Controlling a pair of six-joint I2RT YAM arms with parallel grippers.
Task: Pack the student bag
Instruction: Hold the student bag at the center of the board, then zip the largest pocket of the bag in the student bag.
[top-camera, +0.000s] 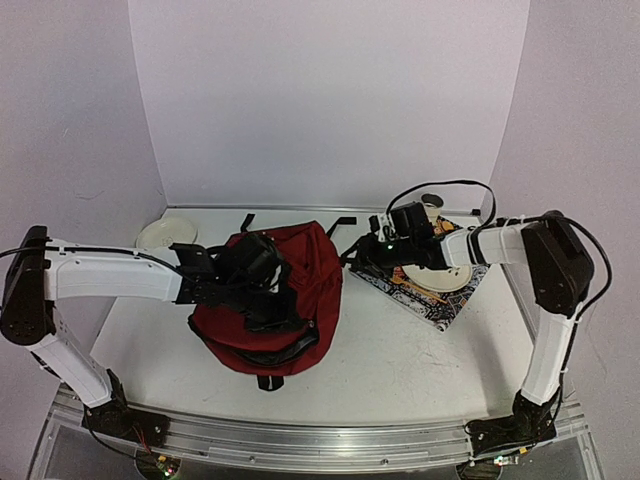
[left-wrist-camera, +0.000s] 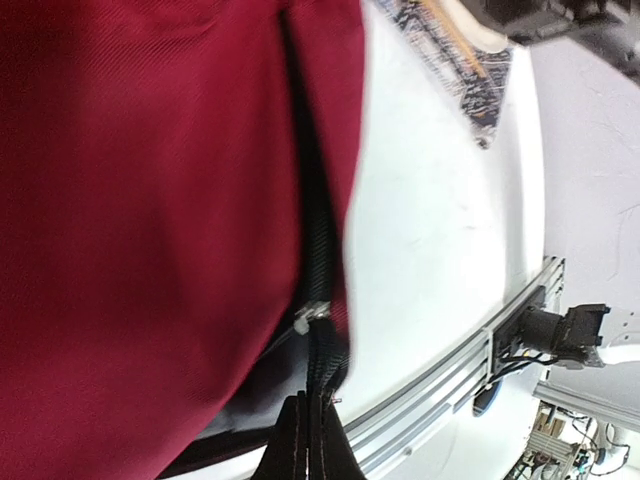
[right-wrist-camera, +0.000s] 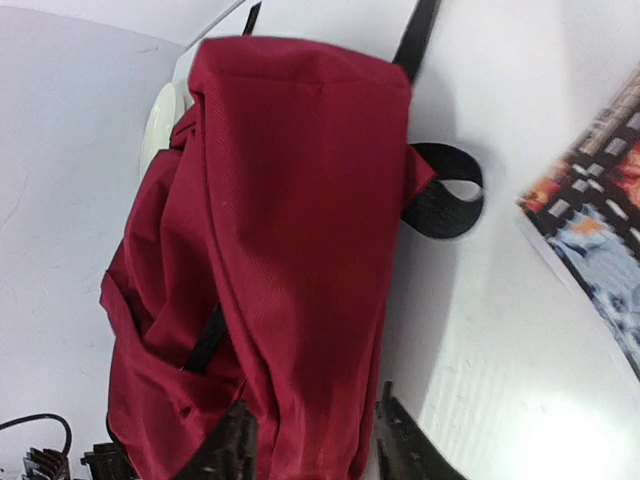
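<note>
1. The white table carries everything. Its near edge is a metal rail, and the wrist views cut off the rest of it.
2. The student bag lies left of centre on the table, slumped flat. My left arm crosses its middle, so from above I cannot see the opening. In the right wrist view its lower end runs out of frame.
3. A book with a busy printed cover lies right of the bag and apart from it. I cannot read the cover. A pale plate sits on it, half covered by my right arm.
4. A second white dish sits at the back left. The bag hides part of it in the right wrist view.
5. A black strap loop sticks out from the bag's side toward the book.
6. The right gripper is at the bag's book-side edge, and only its fingertips show. The jaws stand moderately apart with red fabric in the gap. I cannot tell if either finger touches it.
7. The left gripper is pinched fully together. The bag's black zipper runs straight into the tips, so the grip is on the bag there. The view is blurred.
</note>
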